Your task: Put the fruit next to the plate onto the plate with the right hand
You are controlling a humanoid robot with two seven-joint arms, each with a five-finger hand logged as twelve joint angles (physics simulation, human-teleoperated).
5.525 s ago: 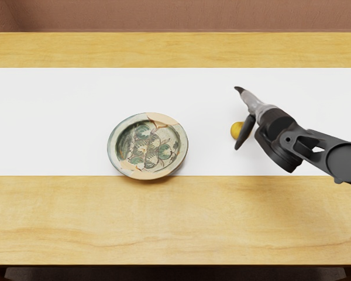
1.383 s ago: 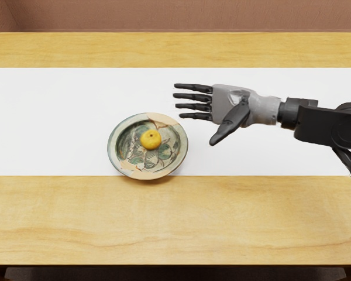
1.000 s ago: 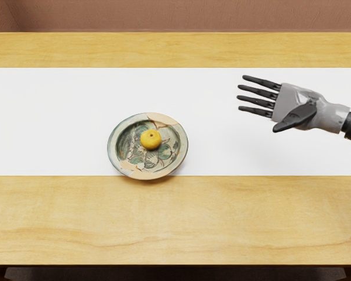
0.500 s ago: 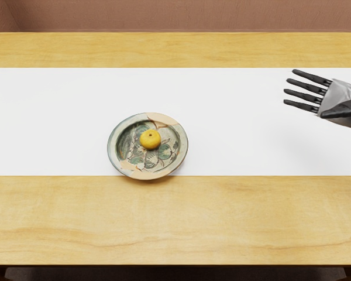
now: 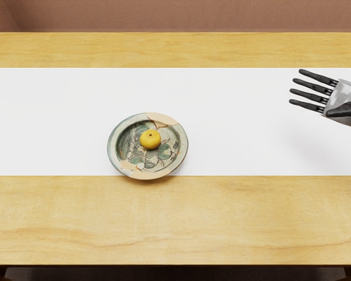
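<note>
Right hand (image 5: 334,99) — slim black segmented fingers (image 5: 309,91), pale grey palm shell

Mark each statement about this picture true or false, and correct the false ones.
1. The fruit lies on the plate. True.
2. The right hand is open and holds nothing. True.
3. The right hand touches the fruit. False: it is at the picture's right edge, well apart from the fruit.
4. The plate stands on bare wood. False: it stands on the white runner.
</note>
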